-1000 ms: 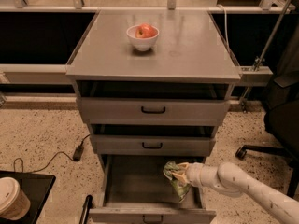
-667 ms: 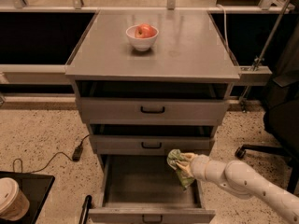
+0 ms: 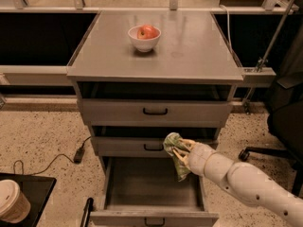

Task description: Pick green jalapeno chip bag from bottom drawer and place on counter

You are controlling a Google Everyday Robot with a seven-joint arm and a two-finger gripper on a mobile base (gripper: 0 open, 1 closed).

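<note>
The green jalapeno chip bag (image 3: 175,153) hangs crumpled from my gripper (image 3: 180,150), which is shut on it. The gripper holds the bag in the air above the open bottom drawer (image 3: 151,186), level with the front of the middle drawer (image 3: 153,146) and a little right of its handle. My white arm reaches in from the lower right. The bottom drawer is pulled out and its inside shows nothing in it. The grey counter (image 3: 199,46) is well above the gripper.
A white bowl (image 3: 144,41) holding a red apple (image 3: 148,31) stands on the counter, back left of its middle. A paper cup (image 3: 10,203) on a black tray sits at the lower left. A black cable lies on the floor at the left. An office chair base stands at the right.
My gripper has lifted the chip bag up and slightly left, out of the bottom drawer, to the height of the middle drawer's front.
</note>
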